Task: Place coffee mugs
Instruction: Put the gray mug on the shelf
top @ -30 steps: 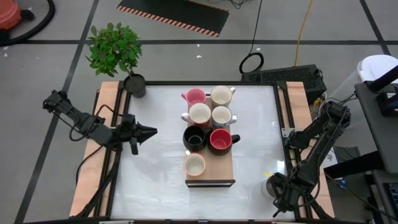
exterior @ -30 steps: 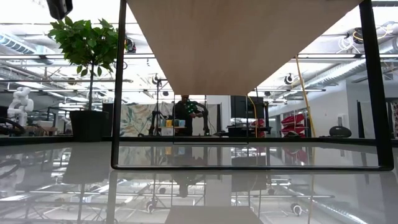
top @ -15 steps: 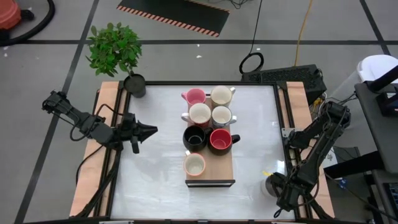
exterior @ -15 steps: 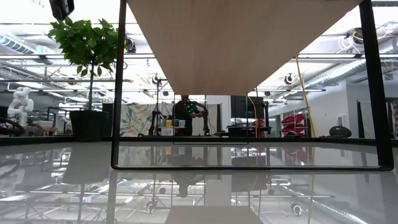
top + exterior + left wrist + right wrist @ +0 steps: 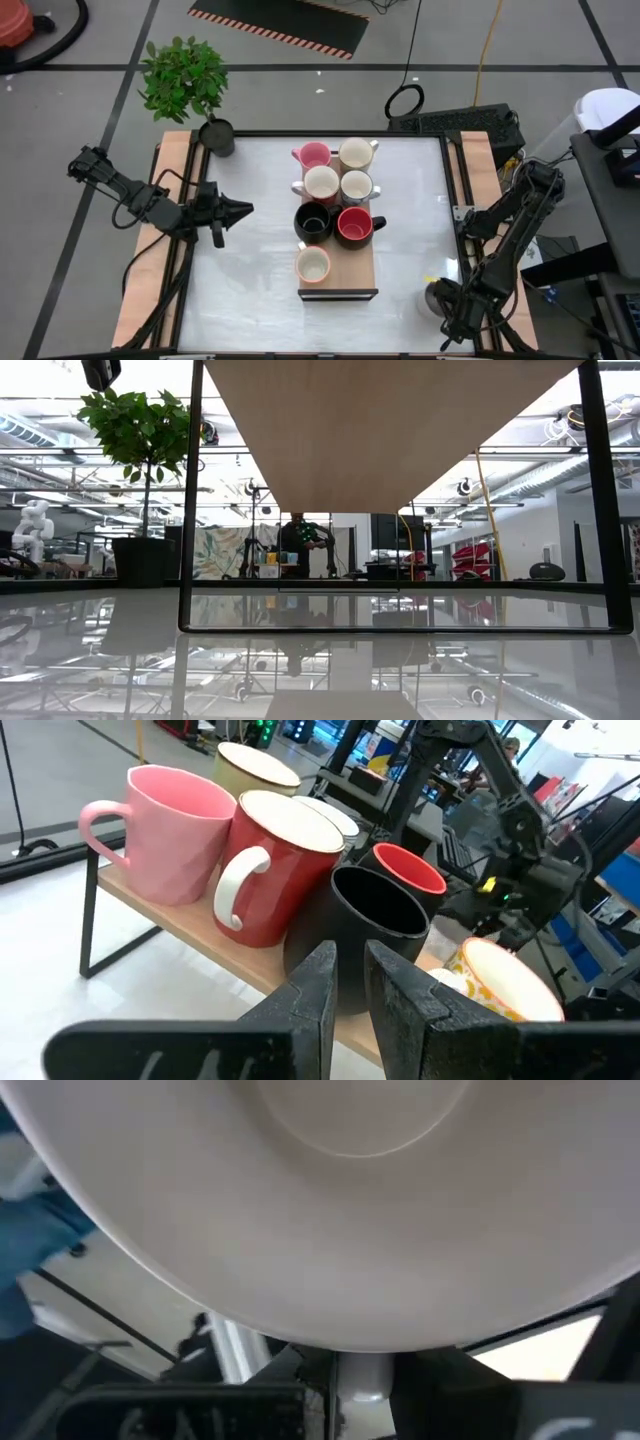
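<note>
Seven coffee mugs stand upright on a wooden rack (image 5: 338, 282) at mid-table: pink (image 5: 314, 155), several cream or white (image 5: 321, 184), black (image 5: 312, 222) and red (image 5: 352, 226). My left gripper (image 5: 247, 209) hovers to the left of the rack, level, pointing at the black mug (image 5: 375, 920), shut with nothing between its fingers (image 5: 322, 982). At the near right corner my right gripper (image 5: 442, 302) is shut on a pale grey mug (image 5: 435, 296), whose pale hollow (image 5: 330, 1210) fills the right wrist view. My right gripper comes down on the grey mug from above at the table's near right corner. A pale bit of the mug (image 5: 365, 1376) shows between the two dark fingers. Whether that is the rim, the wall or the handle I cannot tell, nor whether the mug rests on the table.
A dark pot (image 5: 216, 136) with a green plant stands at the far left corner. The rack stands on black metal legs (image 5: 186, 500), with open room under it. Bare white tabletop (image 5: 250, 290) lies on both sides of the rack.
</note>
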